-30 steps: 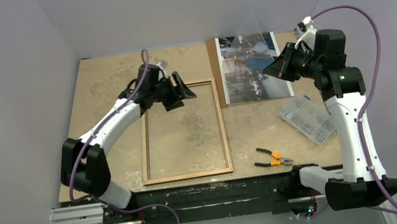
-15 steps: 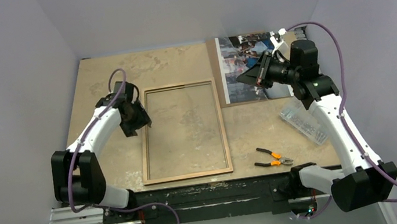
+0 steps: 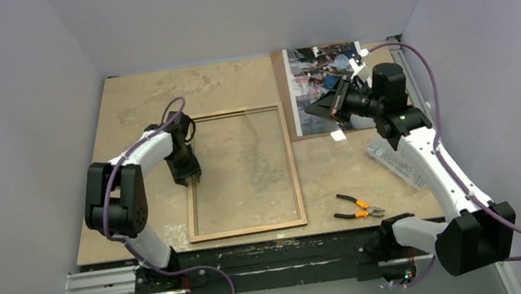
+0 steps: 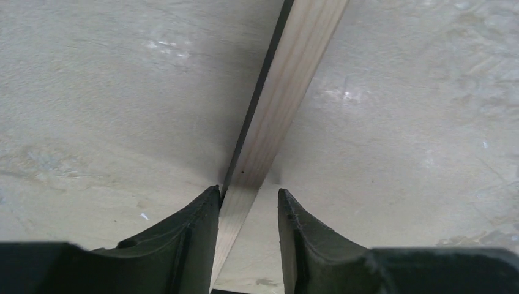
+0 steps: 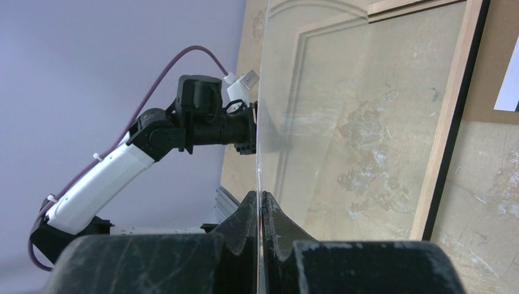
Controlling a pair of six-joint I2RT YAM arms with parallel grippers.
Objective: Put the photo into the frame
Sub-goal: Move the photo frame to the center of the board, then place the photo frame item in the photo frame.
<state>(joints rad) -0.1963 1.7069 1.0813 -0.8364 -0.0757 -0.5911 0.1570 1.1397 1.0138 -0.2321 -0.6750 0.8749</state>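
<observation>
Left hand (image 4: 246,193) straddles the frame's (image 3: 250,230) left rail, fingers apart, not yet clenched; it should close squarely, pinning the frame flat on the worktop (image 3: 136,103); the photo (image 3: 318,85) lies face up at the back right, just beyond the frame; right hand (image 5: 262,199) is clenched on the clear pane (image 5: 275,122); carry it level, probably clear of the photo.

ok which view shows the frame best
Top external: the whole frame lies flat in view. Left wrist shows only one rail between the left gripper's fingers; right wrist shows part of it, seen past a clear sheet.
</observation>
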